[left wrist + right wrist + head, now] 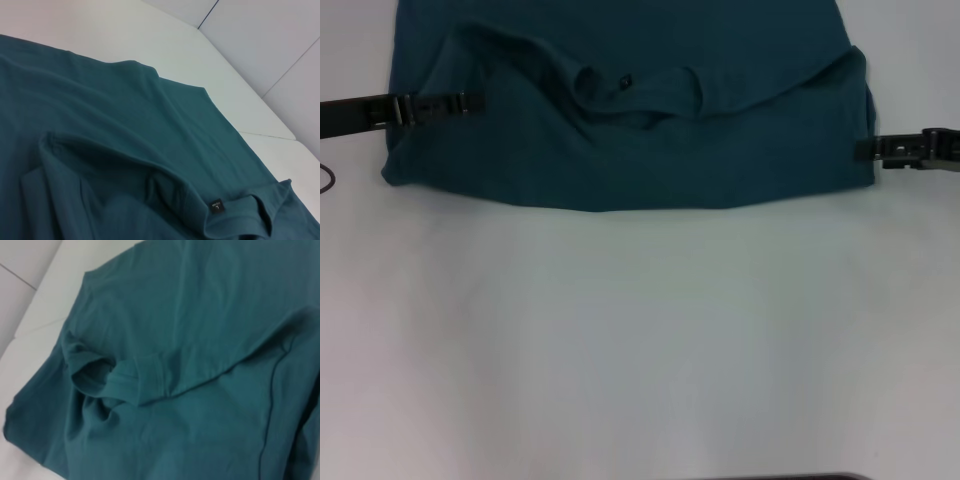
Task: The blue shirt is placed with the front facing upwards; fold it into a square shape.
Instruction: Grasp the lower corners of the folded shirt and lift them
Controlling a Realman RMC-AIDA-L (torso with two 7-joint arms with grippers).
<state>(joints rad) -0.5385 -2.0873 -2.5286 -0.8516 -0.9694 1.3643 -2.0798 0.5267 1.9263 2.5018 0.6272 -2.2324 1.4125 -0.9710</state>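
Head view gives me the dark teal-blue cotton shirt (620,130) folded at twelve o'clock, left gripper (460,102) and right gripper (880,150) flanking its edges to fold; whether jaws pinch cloth, I cannot tell.

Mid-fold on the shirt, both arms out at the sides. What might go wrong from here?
1. The blue shirt is bunched around the collar; folding again over those ridges may lock in a lumpy, uneven shape.
2. The left gripper sits over the cloth while the right gripper is at the very edge, so an uneven pull could skew the fold.
3. The near edge bows, so the square may come out crooked.
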